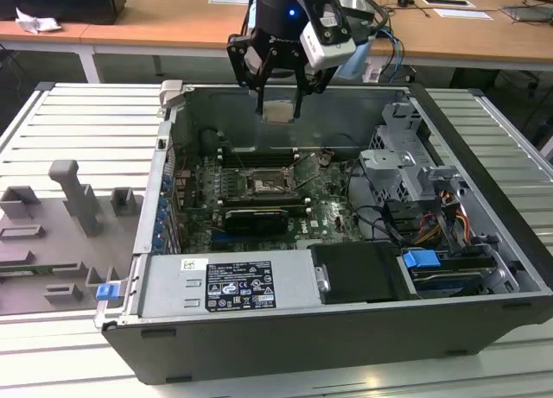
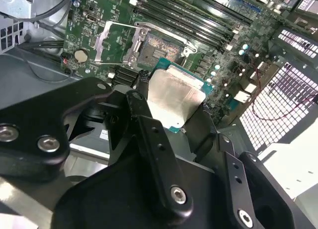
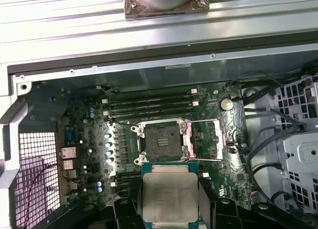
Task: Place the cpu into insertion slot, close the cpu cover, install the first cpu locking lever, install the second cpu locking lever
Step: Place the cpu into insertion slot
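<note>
Now | fingers [image 2: 149, 129] pinch cpu [image 3: 170, 194] edges — above open case [image 1: 285, 346] | insertion slot [image 3: 161, 138] uncovered

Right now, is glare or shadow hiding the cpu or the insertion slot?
Second wrist view: sheen whitens the cpu top, insertion slot is readable. First wrist view: both evenly lit, no glare. Exterior view: the insertion slot lies dim inside the case.

- To me the cpu [image 3: 170, 196] top looks like dull, brushed silver-tan metal, edged in green board.
- The insertion slot [image 3: 162, 139] is dark and matt inside, with a bright silvery metal rim.
- The cpu cover [image 2: 103, 40] looks like thin, shiny bare metal.
- I take the gripper [image 2: 174, 100] for smooth matt black, with glossy screw heads.
- The table [image 1: 78, 113] is ribbed, satin metal.
</note>
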Controlling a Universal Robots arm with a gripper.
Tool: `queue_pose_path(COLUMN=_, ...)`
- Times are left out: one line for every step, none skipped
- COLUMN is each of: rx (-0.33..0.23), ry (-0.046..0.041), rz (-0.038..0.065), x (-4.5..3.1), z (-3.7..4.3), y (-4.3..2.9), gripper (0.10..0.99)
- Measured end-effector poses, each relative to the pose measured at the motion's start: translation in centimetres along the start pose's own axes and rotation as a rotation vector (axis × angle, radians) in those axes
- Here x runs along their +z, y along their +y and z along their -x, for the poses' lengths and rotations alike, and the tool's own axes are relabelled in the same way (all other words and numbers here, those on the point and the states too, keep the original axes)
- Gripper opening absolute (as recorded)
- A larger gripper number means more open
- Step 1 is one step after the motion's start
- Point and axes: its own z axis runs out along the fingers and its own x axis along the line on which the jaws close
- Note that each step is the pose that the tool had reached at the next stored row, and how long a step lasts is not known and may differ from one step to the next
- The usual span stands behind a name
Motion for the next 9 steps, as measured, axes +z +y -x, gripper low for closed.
queue_pose_path(rx=0.000, ry=0.0001, rz=0.000, x=0.01, z=0.00, y=0.00, gripper=0.537)
queue_pose_path(rx=0.000, ry=-0.0001, rz=-0.001, x=0.03, z=0.00, y=0.00, gripper=0.537)
queue_pose_path(rx=0.003, ry=-0.0003, rz=-0.001, x=0.04, z=0.01, y=-0.01, gripper=0.537)
queue_pose_path(rx=0.008, ry=-0.0007, rz=-0.001, x=0.04, z=0.01, y=-0.01, gripper=0.537)
queue_pose_path(rx=0.014, ry=-0.0013, rz=-0.001, x=0.06, z=0.01, y=-0.01, gripper=0.537)
queue_pose_path(rx=0.022, ry=-0.0019, rz=0.000, x=0.06, z=0.01, y=-0.01, gripper=0.537)
queue_pose_path(rx=0.032, ry=-0.0028, rz=0.000, x=0.07, z=0.00, y=-0.01, gripper=0.537)
queue_pose_path(rx=0.045, ry=-0.0040, rz=0.000, x=0.10, z=0.00, y=-0.01, gripper=0.537)
queue_pose_path(rx=0.053, ry=-0.0048, rz=0.000, x=0.11, z=0.01, y=-0.01, gripper=0.537)
